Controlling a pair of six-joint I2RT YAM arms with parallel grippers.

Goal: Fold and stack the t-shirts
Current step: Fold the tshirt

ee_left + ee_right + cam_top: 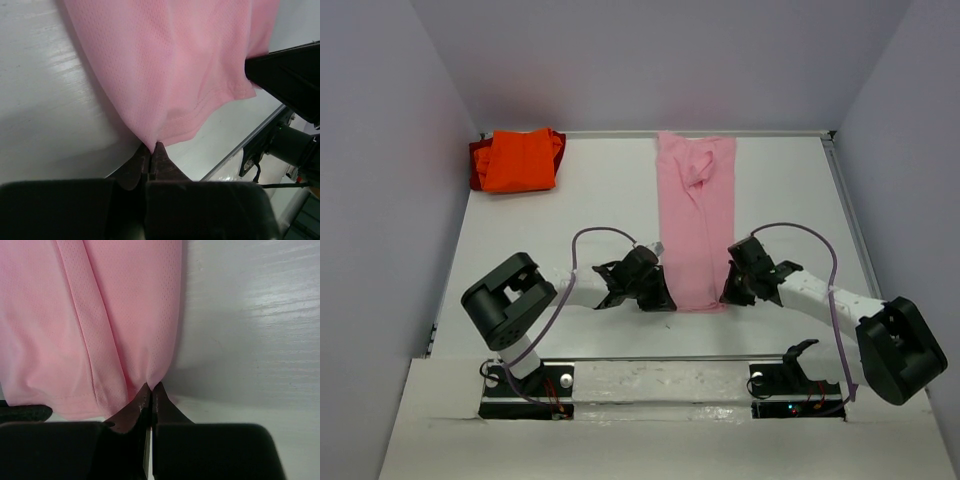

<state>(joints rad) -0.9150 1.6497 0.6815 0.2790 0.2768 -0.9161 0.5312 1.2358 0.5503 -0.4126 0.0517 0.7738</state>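
Two pincers are pressed together on the near hem of the light pink cloth t-shirt. It lies as a long narrow strip running away from the arms across the middle of the white surface. The left pincer pinches the near left corner and the right pincer the near right corner. Each wrist view shows the tips shut with pink cloth bunched between them.

The step in hand looks like folding the strip in half, near hem over to the far end. To do it well, both corners should rise together and level, with the hem just taut between them but not pulled so wide that the lengthwise folds open. The hem should then be laid square on the far edge. The left grip seems to catch only the very tip of its corner, so a slow lift is wise.

How many layers each pincer holds cannot be told. Farther off, the cloth near the collar is rumpled and the sleeves are tucked out of sight. In the far left corner lie the bright orange cloth t-shirts, a darker one beneath. Their number is unclear.
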